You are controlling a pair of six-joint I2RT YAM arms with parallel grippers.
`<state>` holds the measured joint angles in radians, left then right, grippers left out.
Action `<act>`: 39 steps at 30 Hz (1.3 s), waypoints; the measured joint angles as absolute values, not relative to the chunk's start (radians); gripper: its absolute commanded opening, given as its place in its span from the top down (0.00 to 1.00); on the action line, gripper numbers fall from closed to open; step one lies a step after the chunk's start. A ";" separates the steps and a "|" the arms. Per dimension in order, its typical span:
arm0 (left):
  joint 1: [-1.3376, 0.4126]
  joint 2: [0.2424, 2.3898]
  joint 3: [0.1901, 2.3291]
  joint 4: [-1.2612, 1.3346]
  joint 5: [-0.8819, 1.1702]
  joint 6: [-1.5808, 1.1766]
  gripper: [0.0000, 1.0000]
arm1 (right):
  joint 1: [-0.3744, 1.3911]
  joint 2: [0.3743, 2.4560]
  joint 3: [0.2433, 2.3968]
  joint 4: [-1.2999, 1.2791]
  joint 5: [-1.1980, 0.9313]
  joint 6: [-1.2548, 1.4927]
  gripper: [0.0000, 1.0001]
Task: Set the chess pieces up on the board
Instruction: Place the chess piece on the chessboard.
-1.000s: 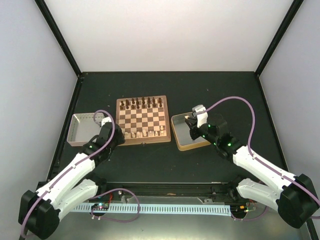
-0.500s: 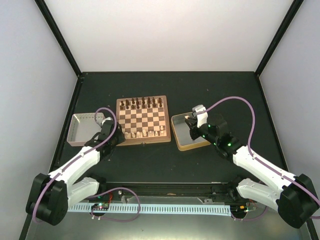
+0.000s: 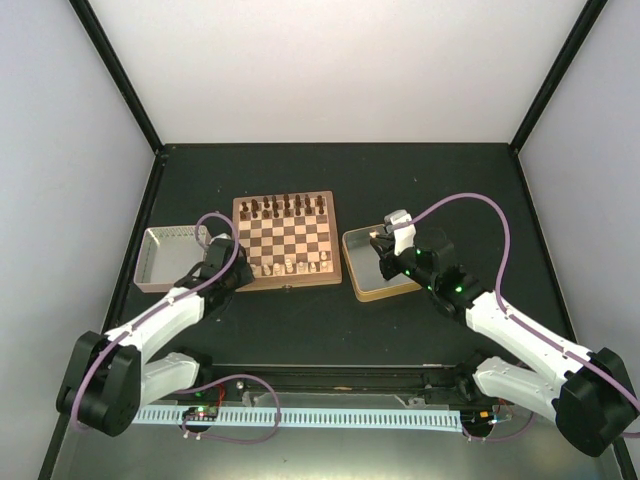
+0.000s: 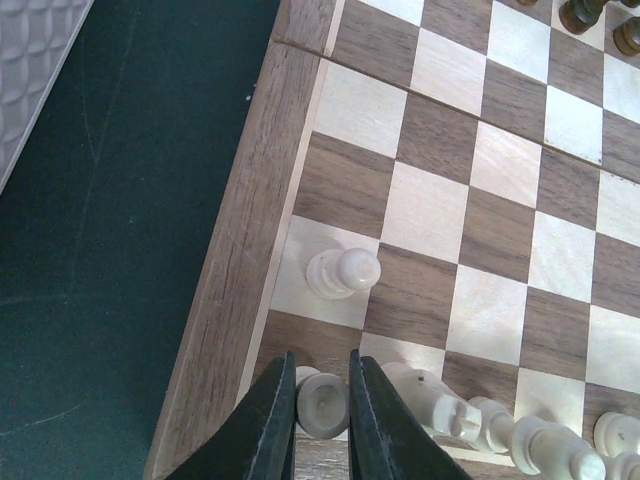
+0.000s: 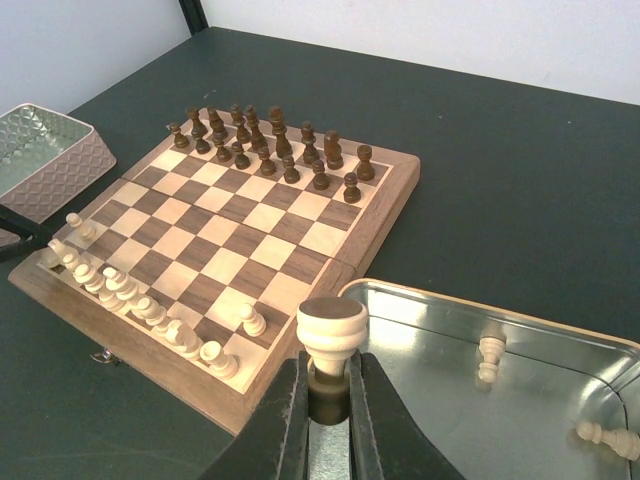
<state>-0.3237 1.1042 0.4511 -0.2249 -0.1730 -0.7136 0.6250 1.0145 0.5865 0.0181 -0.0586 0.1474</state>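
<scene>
Dark table, bearing three things. Lying near its middle, the board, set square to the table's edges. Sitting just beside the board on the right, a gold tin. Resting to the left, nearer the table's left edge, a grey tin, with bare table showing between it and the board.

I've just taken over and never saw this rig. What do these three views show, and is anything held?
Two robot arms share a table. One view looks down from behind them; the others are wrist cameras. The board lies centre, dark chessmen on its far rows, pale ones nearest. A silver tin sits left, a gold-rimmed tin right. The left claw is shut on a pale chessman at the board's near-left corner; the right claw holds a pale piece over that tin.
</scene>
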 measured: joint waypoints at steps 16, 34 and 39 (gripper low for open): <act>-0.324 1.122 0.452 -0.202 -0.173 -0.702 0.78 | 0.625 1.015 0.587 0.017 -0.059 0.147 0.92; -0.323 0.919 0.483 -0.337 -0.181 -0.698 0.52 | 0.625 0.950 0.579 0.036 -0.089 0.147 0.91; -0.322 0.808 0.489 -0.328 -0.139 -0.689 0.34 | 0.625 0.961 0.578 0.052 -0.146 0.147 0.92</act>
<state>-0.3218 0.8078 0.4889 -0.3279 -0.1394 -0.6888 0.6250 0.9607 0.5777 0.0521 -0.1455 0.1474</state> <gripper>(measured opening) 0.554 0.091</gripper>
